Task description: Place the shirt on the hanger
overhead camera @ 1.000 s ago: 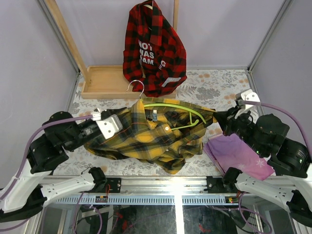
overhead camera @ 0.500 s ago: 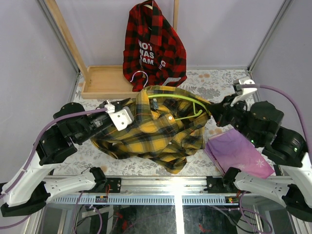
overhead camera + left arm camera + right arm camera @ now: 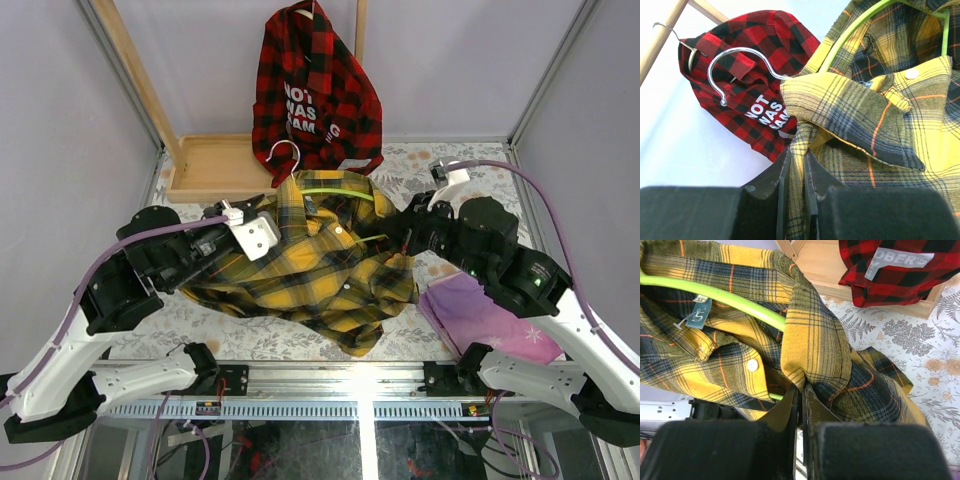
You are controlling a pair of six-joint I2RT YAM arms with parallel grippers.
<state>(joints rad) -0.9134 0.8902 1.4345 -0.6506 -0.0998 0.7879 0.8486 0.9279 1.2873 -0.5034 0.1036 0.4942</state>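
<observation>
The yellow and dark plaid shirt point(image 3: 310, 275) hangs between my two grippers above the table, with the lime-green hanger point(image 3: 335, 192) inside its collar and the silver hook point(image 3: 283, 153) sticking out at the top. My left gripper point(image 3: 240, 215) is shut on the shirt's left shoulder fabric point(image 3: 797, 150). My right gripper point(image 3: 400, 225) is shut on the shirt's right shoulder fabric point(image 3: 812, 355). The green hanger bar point(image 3: 715, 297) runs under the collar in the right wrist view, and its arm point(image 3: 850, 37) and hook point(image 3: 735, 60) show in the left wrist view.
A red-and-black plaid shirt point(image 3: 315, 95) with white lettering hangs on the wooden rack point(image 3: 215, 165) at the back. A purple cloth point(image 3: 485, 315) lies on the floral table at the right, beneath my right arm.
Both grippers have lifted the shirt and hanger up and toward the back. My right gripper has moved left and inward, bringing the shoulders closer; the hook now sits near the red shirt.
</observation>
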